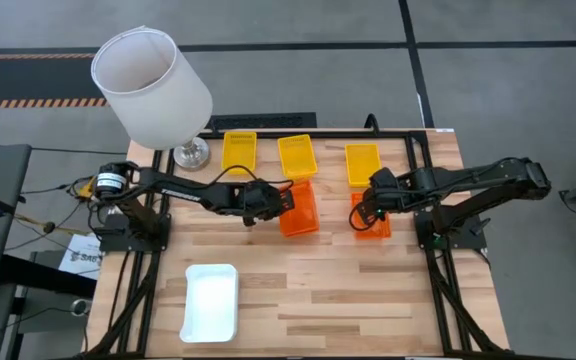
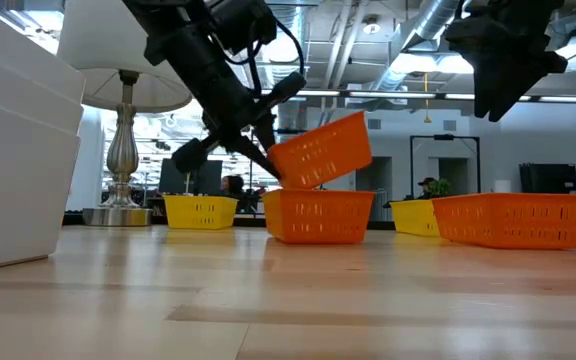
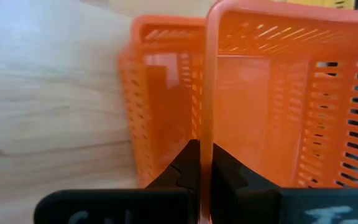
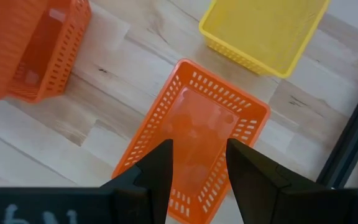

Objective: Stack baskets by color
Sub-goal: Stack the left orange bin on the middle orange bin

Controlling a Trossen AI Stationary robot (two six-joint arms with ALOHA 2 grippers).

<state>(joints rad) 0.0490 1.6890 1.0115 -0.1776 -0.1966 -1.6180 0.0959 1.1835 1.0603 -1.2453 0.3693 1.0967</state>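
- Orange plastic fills the middle of the table: the left gripper (image 1: 268, 205) is clamped on the rim of a tilted orange basket (image 2: 320, 150), held just above a second orange basket (image 2: 318, 217) resting on the wood.
- The held basket hangs directly over the resting one, so the coming move is judged a short drop and levelling into it.
- The right gripper (image 4: 196, 163), fingers apart and holding nothing, hovers over the third orange basket (image 4: 194, 137), whose long axis runs along the gap between its fingers.
- Three yellow baskets (image 1: 298, 156) line the far edge; a white basket (image 1: 211, 300) sits near the front.
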